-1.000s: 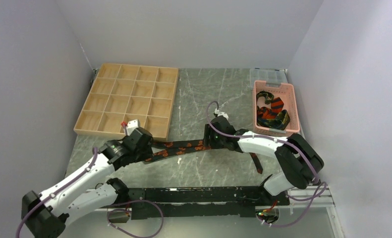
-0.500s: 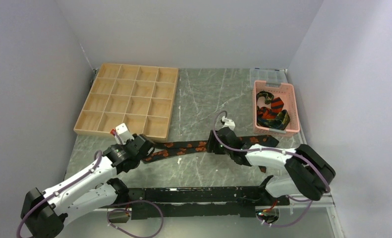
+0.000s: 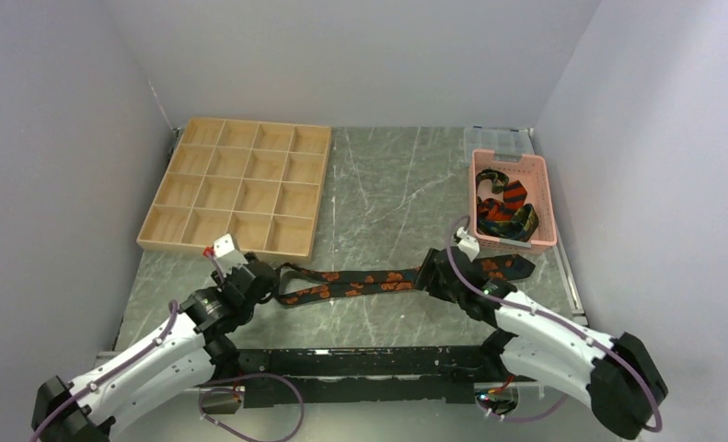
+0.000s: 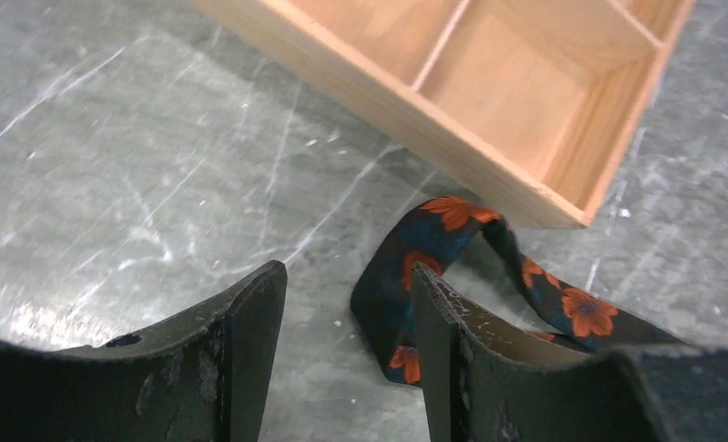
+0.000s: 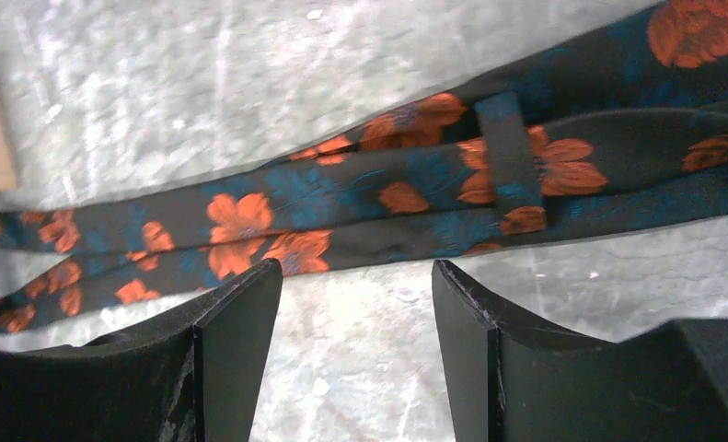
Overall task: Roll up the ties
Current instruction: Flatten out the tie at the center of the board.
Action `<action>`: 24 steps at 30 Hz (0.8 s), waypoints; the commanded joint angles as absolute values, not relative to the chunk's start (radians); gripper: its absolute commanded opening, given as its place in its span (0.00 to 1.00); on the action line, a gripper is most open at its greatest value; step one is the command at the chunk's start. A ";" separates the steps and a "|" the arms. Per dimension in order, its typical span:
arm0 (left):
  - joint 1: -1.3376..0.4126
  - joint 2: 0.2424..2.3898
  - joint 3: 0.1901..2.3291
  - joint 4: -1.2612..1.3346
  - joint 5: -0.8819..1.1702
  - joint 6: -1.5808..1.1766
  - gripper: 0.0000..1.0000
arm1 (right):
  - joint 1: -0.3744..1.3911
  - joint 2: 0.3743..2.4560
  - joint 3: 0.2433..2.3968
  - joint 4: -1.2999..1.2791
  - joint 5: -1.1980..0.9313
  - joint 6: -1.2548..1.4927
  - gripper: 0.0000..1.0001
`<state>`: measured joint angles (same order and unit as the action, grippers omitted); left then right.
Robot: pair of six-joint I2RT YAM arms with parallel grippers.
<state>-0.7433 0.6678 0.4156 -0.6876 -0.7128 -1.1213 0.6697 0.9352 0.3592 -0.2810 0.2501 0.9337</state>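
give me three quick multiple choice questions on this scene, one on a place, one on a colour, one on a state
1. Where does the pink basket stand on the table?
A. near left corner
B. centre
C. far right side

2. What colour are the flowers on the stretched-out tie?
A. white
B. orange
C. green

3. How is the right hand?
A. open, gripping nothing
B. shut on the tie
C. shut on the basket

Key: 1 C, it sits at the back by the right wall; 2 B, orange blooms show on dark cloth in both wrist views; 3 A, its fingers stand apart with bare table between them.
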 commanded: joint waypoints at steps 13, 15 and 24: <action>-0.932 1.010 0.659 -0.778 -0.810 -0.992 0.62 | 0.848 1.431 0.760 -0.158 0.311 0.677 0.65; -0.952 1.069 0.688 -0.822 -0.806 -1.023 0.65 | 0.847 1.487 0.771 -0.134 0.296 0.669 0.65; -0.939 1.175 0.710 -0.888 -0.721 -1.112 0.65 | 0.836 1.512 0.650 -0.088 0.289 0.729 0.65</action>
<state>-0.9497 1.1568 0.6884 -0.8494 -0.7498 -1.0470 0.8452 1.5364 0.7189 -0.1081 0.2890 0.6968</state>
